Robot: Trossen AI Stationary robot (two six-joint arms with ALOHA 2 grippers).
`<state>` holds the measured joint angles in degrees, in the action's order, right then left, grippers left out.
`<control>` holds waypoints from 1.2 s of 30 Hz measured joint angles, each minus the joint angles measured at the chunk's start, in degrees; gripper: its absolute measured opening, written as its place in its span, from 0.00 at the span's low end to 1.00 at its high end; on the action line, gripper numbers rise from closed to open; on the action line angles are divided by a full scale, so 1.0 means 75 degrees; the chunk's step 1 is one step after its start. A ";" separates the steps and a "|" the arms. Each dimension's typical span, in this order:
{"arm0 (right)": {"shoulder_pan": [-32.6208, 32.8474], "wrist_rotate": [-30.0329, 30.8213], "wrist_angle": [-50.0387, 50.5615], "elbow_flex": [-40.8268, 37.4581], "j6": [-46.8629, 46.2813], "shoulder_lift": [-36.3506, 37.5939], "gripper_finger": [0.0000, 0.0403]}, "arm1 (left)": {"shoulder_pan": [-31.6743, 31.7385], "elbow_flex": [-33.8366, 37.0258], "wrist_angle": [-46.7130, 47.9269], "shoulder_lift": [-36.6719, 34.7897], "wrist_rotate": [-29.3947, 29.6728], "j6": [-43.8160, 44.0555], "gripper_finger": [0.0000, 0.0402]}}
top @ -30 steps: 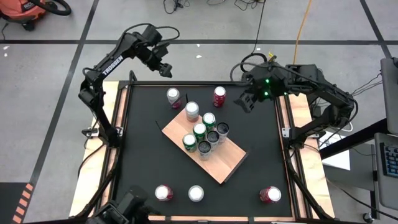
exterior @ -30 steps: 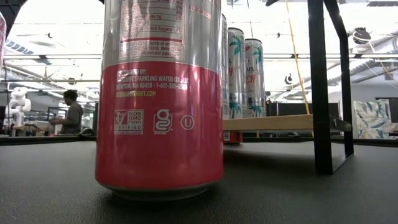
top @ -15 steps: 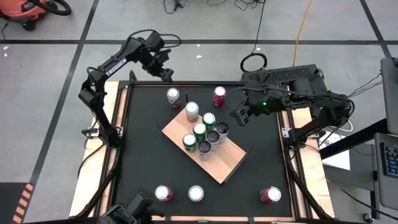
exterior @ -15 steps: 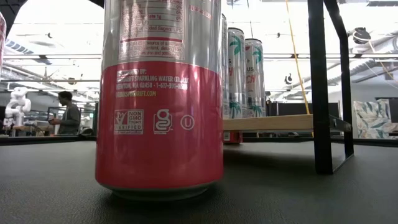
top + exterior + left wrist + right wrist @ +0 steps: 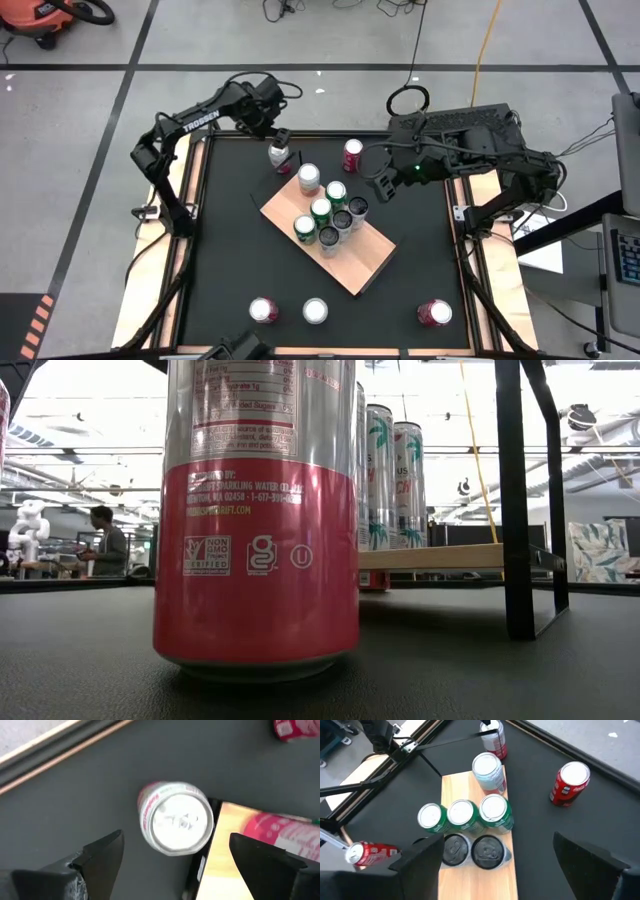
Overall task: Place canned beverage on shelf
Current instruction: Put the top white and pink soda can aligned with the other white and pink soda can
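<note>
- Directly below your left hand, at the far edge of the desk, a pink-and-silver can stands upright, seen top-on between the spread fingers in the left wrist view; nothing is pinched.
- Just beside that can, on the side away from the desk's edge, sits the near corner of the shelf, with one of its black corner rods touching or almost touching the can.
- Your right hand hovers with its fingers spread and holds nothing; a red can stands on the desk close beside it, off the shelf.
- Ahead of the right hand, seven cans stand bunched on the shelf: a silver one, three green, three dark.
- Well away from both hands, along the desk's opposite edge, three more cans stand apart from each other.
- Beyond the desk in the low view, a person stands in the room.
</note>
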<state>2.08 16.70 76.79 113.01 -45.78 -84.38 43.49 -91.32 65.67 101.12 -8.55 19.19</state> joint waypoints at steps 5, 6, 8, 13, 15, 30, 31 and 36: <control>-0.0195 -0.0005 0.0004 0.0000 0.0247 0.0000 0.87 | -0.0155 0.0142 -0.0576 0.0000 0.0257 0.0432 0.90; -0.0243 -0.0015 0.0006 0.0000 0.0306 0.0000 0.87 | -0.0171 0.0201 -0.0702 0.0000 0.0262 0.0528 0.90; -0.0337 -0.0033 0.0003 0.0000 0.0394 0.0000 0.87 | -0.0182 0.0351 -0.0864 0.0000 0.0252 0.0667 0.90; -0.0491 -0.0041 0.0003 0.0000 0.0425 0.0000 0.87 | -0.0217 0.0621 -0.0866 0.0003 0.0285 0.0789 0.90; -0.0491 -0.0045 0.0005 0.0000 0.0458 0.0000 0.87 | -0.0258 0.0638 -0.0890 0.0003 0.0282 0.0778 0.90; -0.0520 -0.0043 0.0002 0.0000 0.0476 0.0000 0.87 | -0.0468 0.0741 -0.1137 0.0000 0.0759 0.0644 0.90; -0.0520 -0.0041 0.0000 0.0000 0.0467 0.0000 0.87 | -0.0468 0.0810 -0.1132 0.0000 0.0760 0.0705 0.90; -0.0518 -0.0040 -0.0006 0.0000 0.0401 0.0000 0.87 | -0.0501 0.1104 -0.1149 0.0003 0.0691 0.0741 0.90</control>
<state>-1.80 16.40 76.75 113.01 -42.77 -84.38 39.74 -83.04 57.05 101.14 -3.37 24.75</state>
